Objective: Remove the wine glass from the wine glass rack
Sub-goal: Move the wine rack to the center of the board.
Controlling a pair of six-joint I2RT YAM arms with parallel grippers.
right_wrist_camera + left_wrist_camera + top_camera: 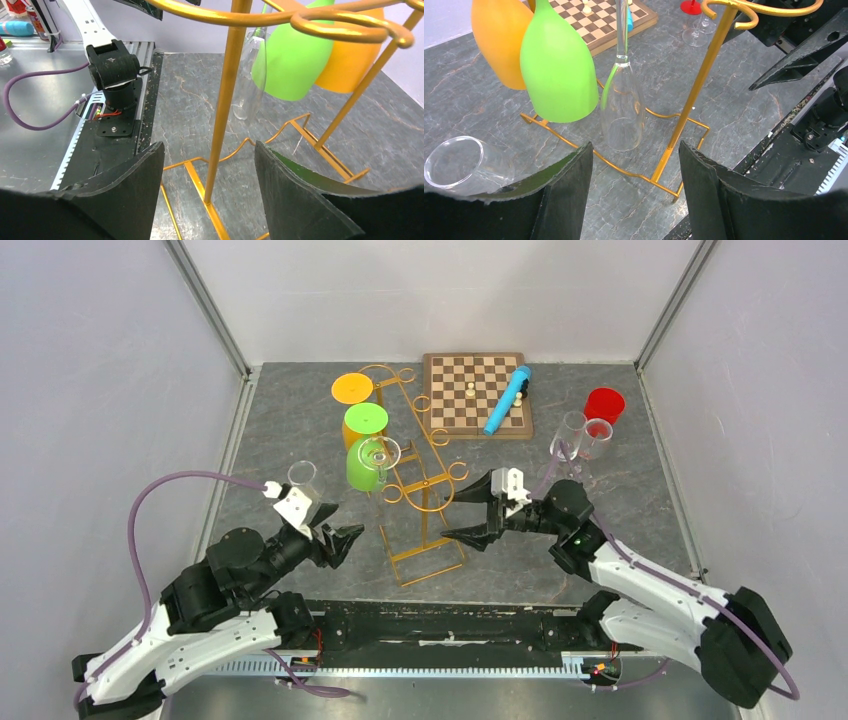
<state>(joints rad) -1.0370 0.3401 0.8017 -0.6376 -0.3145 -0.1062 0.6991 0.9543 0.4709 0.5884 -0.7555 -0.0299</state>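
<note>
The gold wine glass rack (420, 480) stands mid-table, its post (699, 85) upright on the wire base. Three wine glasses hang upside down from its left hooks: an orange one (499, 40), a green one (556, 65) and a clear one (622, 110). My left gripper (635, 145) is open and empty, at the rack's near left and facing the clear glass's bowl without touching it. My right gripper (209, 144) is open on the rack's right side, its fingers pointing at the post (225, 100) but clear of it. The green glass (292, 55) hangs beyond.
A loose clear glass (302, 476) sits on the table just left of my left gripper (340, 540). Two clear glasses (572, 435) and a red cup (604, 403) stand back right. A chessboard (475, 393) with a blue tube (508, 400) lies behind the rack.
</note>
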